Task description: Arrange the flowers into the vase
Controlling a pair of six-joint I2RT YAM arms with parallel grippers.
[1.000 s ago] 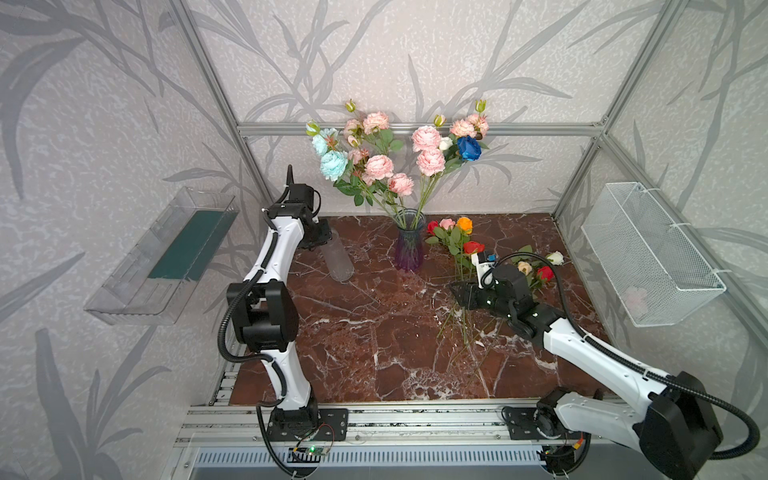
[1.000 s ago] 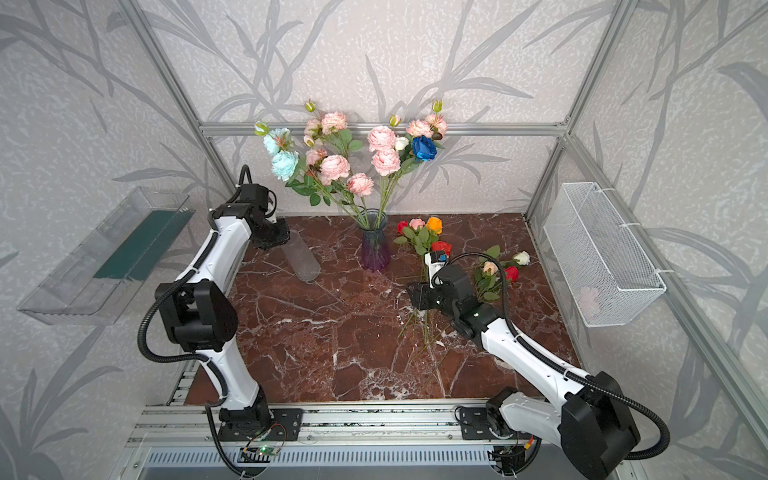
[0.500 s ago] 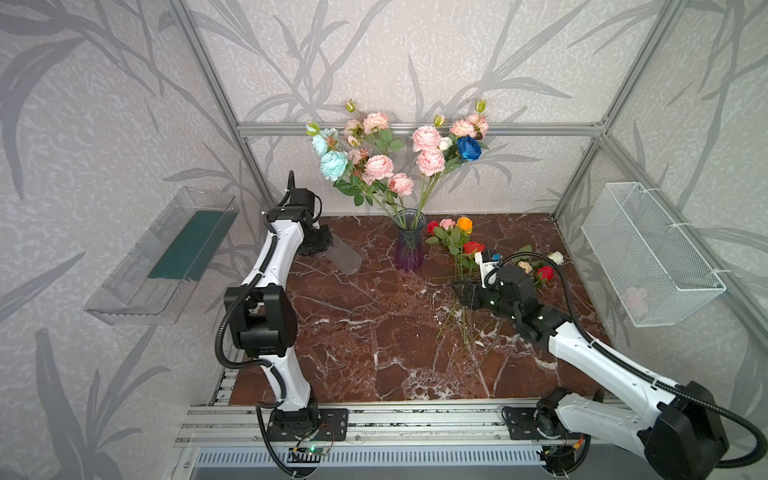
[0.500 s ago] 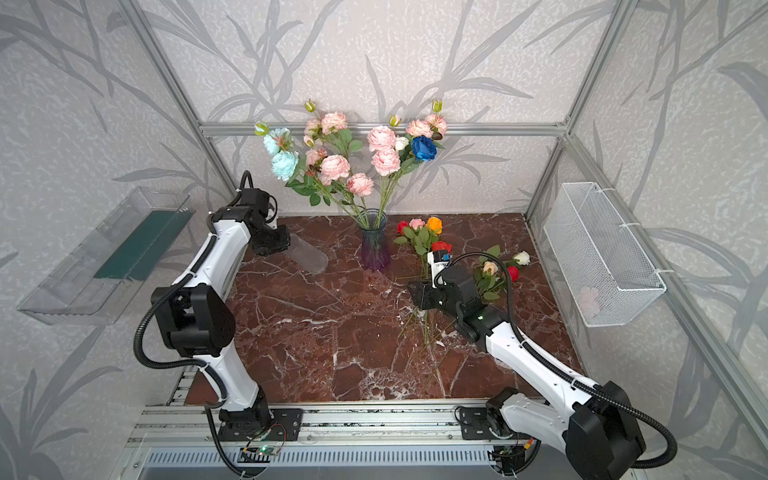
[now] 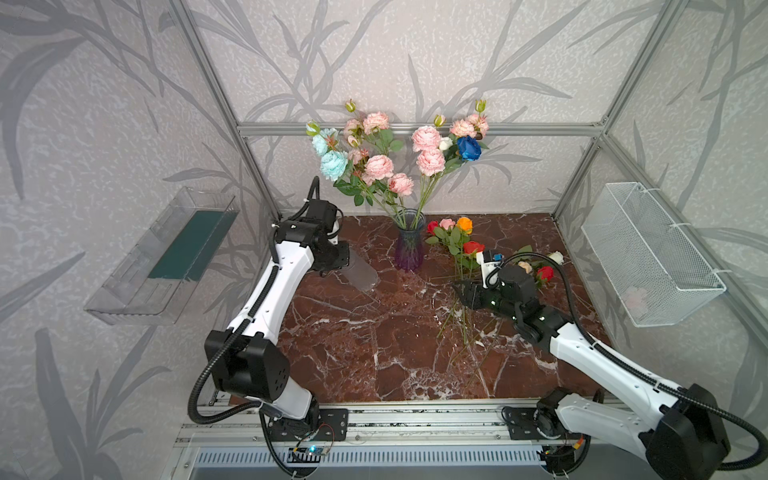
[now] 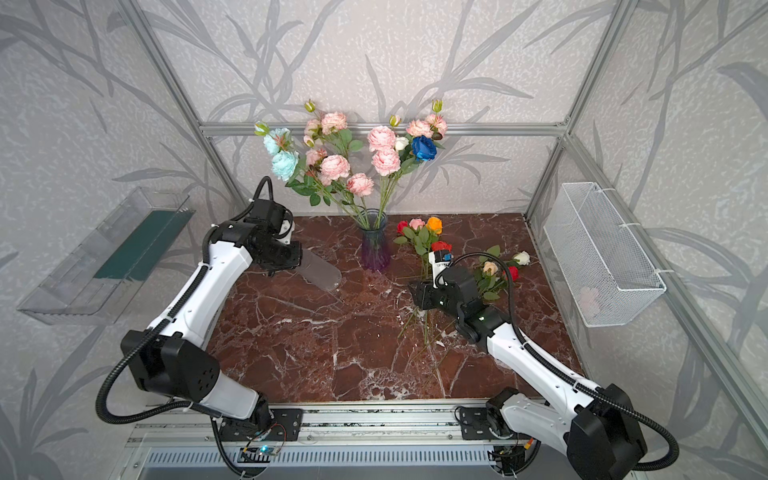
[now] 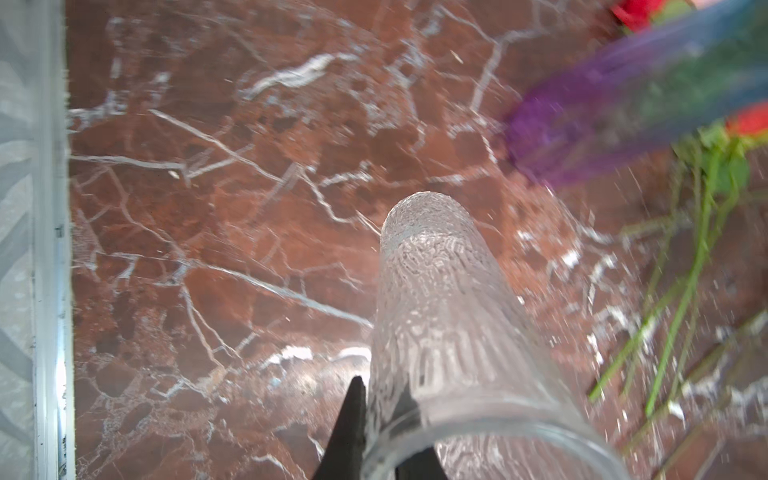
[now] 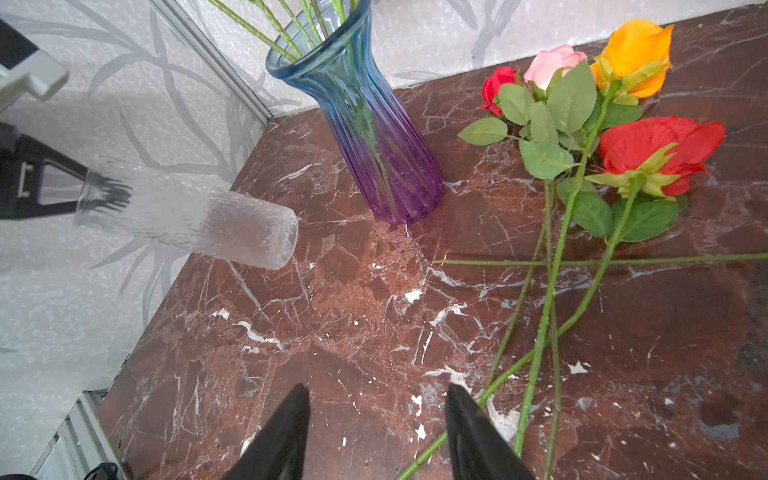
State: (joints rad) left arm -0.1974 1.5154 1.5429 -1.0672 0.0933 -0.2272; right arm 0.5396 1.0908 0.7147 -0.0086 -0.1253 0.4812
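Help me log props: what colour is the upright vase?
The vase fades from blue on top to purple below, clearest in the right wrist view.

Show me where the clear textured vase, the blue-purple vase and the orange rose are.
clear textured vase [image 8: 199,216]: right wrist view, its side wall.
blue-purple vase [image 8: 390,174]: right wrist view, purple lower body.
orange rose [image 8: 638,54]: right wrist view, the bloom.

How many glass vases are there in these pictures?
2. The blue-purple vase stands upright at the back, with flowers in it. The clear textured vase is tilted, gripped at its rim by the left gripper.
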